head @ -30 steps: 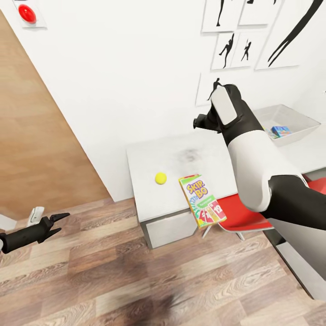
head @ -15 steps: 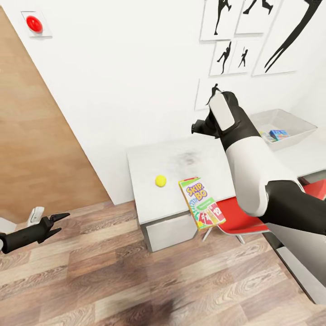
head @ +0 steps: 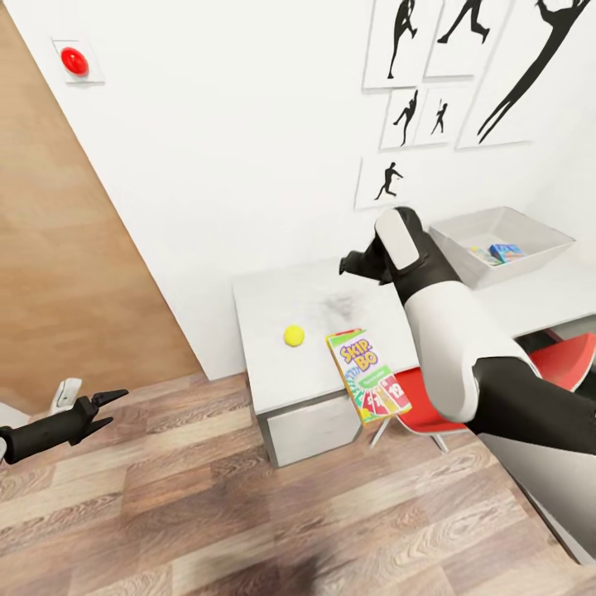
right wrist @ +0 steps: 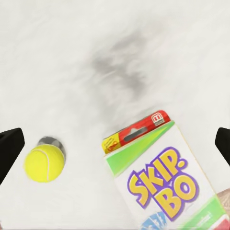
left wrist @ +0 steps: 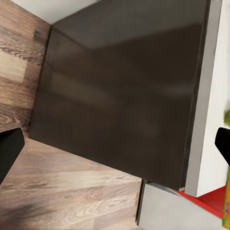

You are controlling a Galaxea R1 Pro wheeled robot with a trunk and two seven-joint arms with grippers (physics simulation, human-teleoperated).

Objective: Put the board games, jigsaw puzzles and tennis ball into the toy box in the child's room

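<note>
On the white table (head: pixel 273 290) lies the yellow-green tennis ball (head: pixel 293 335) (right wrist: pixel 44 163). Beside it, the green Skip-Bo board game (head: pixel 368 374) (right wrist: pixel 163 177) overhangs the table's front edge. My right gripper (head: pixel 348 265) (right wrist: pixel 115 148) hovers open and empty above the tabletop, behind these two. The grey toy box (head: pixel 530 228) stands at the table's far right; a blue-and-white box (head: pixel 505 252) and another small colourful piece lie inside. I cannot make out the jigsaw puzzles. The bed is out of view. Low at the left, over the wood floor, my left gripper (head: pixel 112 408) (left wrist: pixel 115 148) is open and empty.
A red chair (head: pixel 571 364) is tucked under the table to the right of the Skip-Bo box. A wooden door panel (head: pixel 58 248) fills the left side, with a red knob (head: pixel 74 60) on the white wall. Black silhouette pictures (head: pixel 463 58) hang above the table.
The camera has shifted, so the whole picture sits lower. My right gripper has come down and a little left toward the tabletop. The left arm, ball and Skip-Bo box have not moved.
</note>
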